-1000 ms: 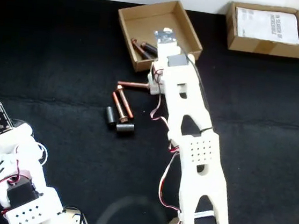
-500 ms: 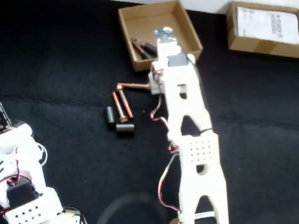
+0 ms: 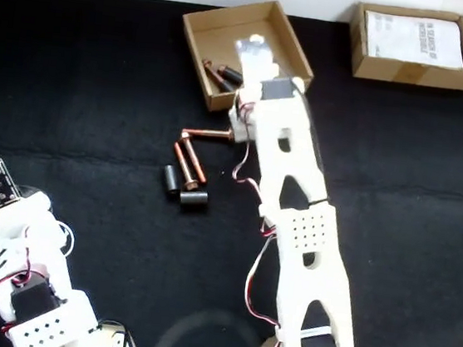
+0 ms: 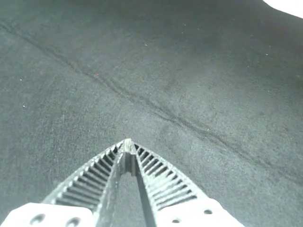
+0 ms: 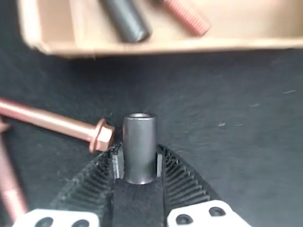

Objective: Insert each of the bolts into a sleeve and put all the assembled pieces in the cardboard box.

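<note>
Looking at the right arm [image 3: 296, 198] stretched long toward the far edge of the table [image 3: 77, 64], right gripper [image 5: 137, 152] clamped snug on a dark sleeve [image 5: 139, 135] just short of the cardboard box [image 3: 230, 35]. Got a copper bolt [image 5: 57, 124] lying with its head right beside that sleeve. Over by the near left corner, left gripper [image 4: 127, 143] pinched closed on nothing.

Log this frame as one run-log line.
right gripper: shut on sleeve, outside box | left gripper: shut, empty | bolt: lying beside sleeve
</note>
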`<action>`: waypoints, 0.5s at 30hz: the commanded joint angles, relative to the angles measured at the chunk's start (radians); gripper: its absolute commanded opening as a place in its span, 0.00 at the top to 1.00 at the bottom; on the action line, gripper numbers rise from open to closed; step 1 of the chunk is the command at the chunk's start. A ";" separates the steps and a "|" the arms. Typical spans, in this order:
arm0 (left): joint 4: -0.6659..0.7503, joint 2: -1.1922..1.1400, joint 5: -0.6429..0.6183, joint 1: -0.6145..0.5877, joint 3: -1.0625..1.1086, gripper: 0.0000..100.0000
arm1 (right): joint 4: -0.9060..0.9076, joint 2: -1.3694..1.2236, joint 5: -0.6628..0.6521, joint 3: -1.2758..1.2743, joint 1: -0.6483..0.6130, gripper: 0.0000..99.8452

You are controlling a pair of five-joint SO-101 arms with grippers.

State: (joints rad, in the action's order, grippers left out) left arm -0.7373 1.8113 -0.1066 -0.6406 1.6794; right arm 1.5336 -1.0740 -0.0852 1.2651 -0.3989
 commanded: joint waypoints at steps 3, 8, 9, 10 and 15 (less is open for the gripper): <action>-0.003 0.010 0.006 0.033 0.016 0.99 | 0.205 0.119 -0.014 0.343 0.019 0.99; 0.002 -0.035 0.006 0.064 0.018 0.99 | 0.231 0.242 -0.014 0.438 0.056 0.99; 0.002 -0.044 0.008 0.070 0.018 0.99 | 0.231 0.283 -0.014 0.435 0.062 0.99; 0.002 -0.053 0.008 0.074 0.018 0.99 | 0.231 0.329 -0.014 0.437 0.071 0.99; -0.003 -0.101 0.104 0.097 0.019 0.96 | 0.231 0.598 -0.014 0.424 0.070 0.99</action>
State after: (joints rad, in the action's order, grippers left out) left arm -0.7373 1.7346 -0.0483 -0.5685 1.6794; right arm 1.7530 -0.7073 -0.0836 1.6410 -0.3253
